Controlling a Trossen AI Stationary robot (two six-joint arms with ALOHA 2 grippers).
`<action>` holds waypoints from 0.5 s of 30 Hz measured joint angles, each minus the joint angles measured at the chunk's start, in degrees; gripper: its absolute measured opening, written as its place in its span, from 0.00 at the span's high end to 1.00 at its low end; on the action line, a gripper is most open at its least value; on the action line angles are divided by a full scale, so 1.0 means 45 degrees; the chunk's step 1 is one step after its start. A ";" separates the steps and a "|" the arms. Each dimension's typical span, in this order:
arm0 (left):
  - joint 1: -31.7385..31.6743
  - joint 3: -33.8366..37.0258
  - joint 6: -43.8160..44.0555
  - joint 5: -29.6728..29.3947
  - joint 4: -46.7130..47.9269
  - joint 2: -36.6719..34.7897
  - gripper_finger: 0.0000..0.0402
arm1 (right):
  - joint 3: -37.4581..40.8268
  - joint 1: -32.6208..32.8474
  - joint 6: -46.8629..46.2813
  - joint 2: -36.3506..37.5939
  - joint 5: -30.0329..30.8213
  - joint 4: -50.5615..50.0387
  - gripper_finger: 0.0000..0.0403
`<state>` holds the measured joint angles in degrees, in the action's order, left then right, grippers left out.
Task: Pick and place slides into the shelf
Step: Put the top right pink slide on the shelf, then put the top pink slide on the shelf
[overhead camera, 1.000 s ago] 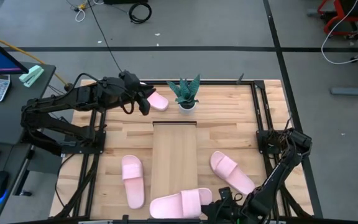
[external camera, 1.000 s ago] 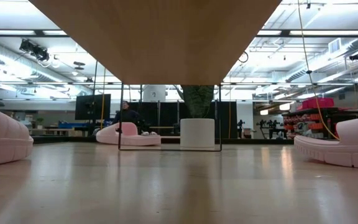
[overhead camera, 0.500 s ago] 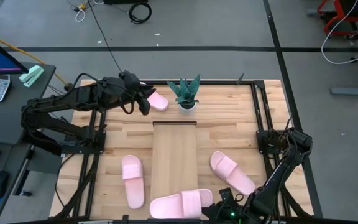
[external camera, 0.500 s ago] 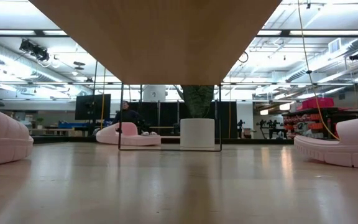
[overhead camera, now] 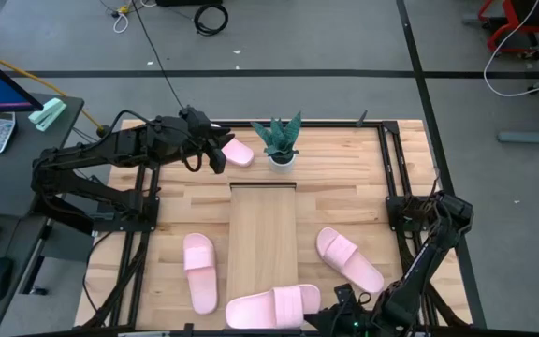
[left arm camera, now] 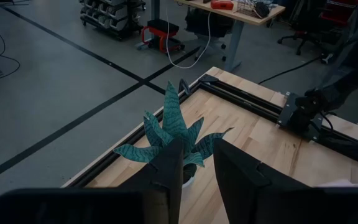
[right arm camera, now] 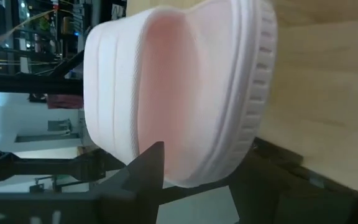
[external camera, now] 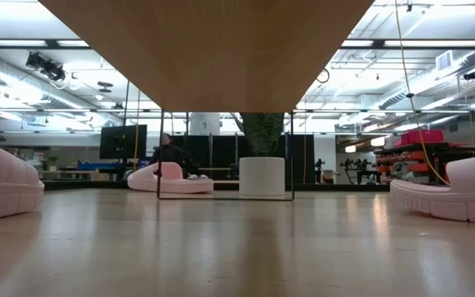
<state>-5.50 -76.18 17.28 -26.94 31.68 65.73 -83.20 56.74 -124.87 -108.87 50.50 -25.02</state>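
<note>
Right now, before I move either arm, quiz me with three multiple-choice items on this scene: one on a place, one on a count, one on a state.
1. Where does the potted plant stand?
A. Just beyond the far end of the shelf
B. At the front edge, beside the right arm
C. On top of the shelf

2. How many pale pink slides show from above?
A. Two
B. Three
C. Four

3. How does the slide nearest the front edge lie?
A. Lengthwise along the shelf
B. Crosswise, overlapping the shelf's near end
C. Standing upright on its heel

Answers:
1 A: the high view shows the plant right behind the shelf's far end.
2 C: one slide lies left of the shelf, one right of it, one at its near end and one by the plant.
3 B: from above, its long side runs across the shelf's width.
</note>
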 joint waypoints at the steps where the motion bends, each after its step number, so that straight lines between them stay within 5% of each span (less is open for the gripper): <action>1: 0.0002 0.0000 0.0005 0.0001 0.0003 -0.0003 0.76 | 0.0000 0.0033 -0.0015 0.0108 -0.0004 -0.0321 0.58; 15: 0.0000 0.0004 0.0010 0.0001 0.0073 -0.0005 0.75 | -0.0005 0.0441 0.0142 0.1444 -0.1629 -0.3035 0.63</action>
<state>-5.50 -76.16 17.32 -26.94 32.01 65.71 -83.22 58.72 -124.23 -102.37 43.17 -38.68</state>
